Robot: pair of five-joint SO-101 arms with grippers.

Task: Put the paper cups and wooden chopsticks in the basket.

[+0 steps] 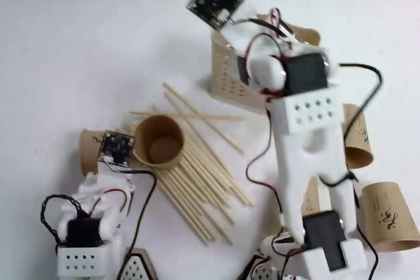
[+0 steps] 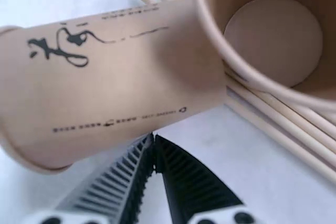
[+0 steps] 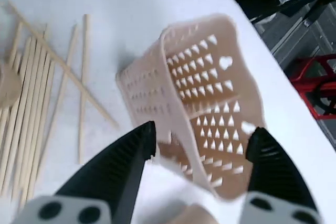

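A brown paper cup (image 2: 105, 77) lies on its side right in front of my left gripper (image 2: 154, 139), which is shut and empty with its tips at the cup's wall. Next to it a second cup (image 2: 273, 35) shows its open mouth and rests on a pile of wooden chopsticks (image 2: 283, 124). In the high view these two cups (image 1: 88, 152) (image 1: 159, 141) sit at the left of the chopstick pile (image 1: 197, 175). My right gripper (image 3: 203, 129) is open over the perforated basket (image 3: 210, 93), one finger on each side of it. The basket (image 1: 230, 80) stands at the back centre.
Two more cups (image 1: 357, 136) (image 1: 390, 218) lie at the right near the right arm's base. Bare table (image 1: 305, 34) lies behind the basket. A few loose chopsticks (image 3: 84, 87) lie apart between pile and basket. The table's far left is bare white.
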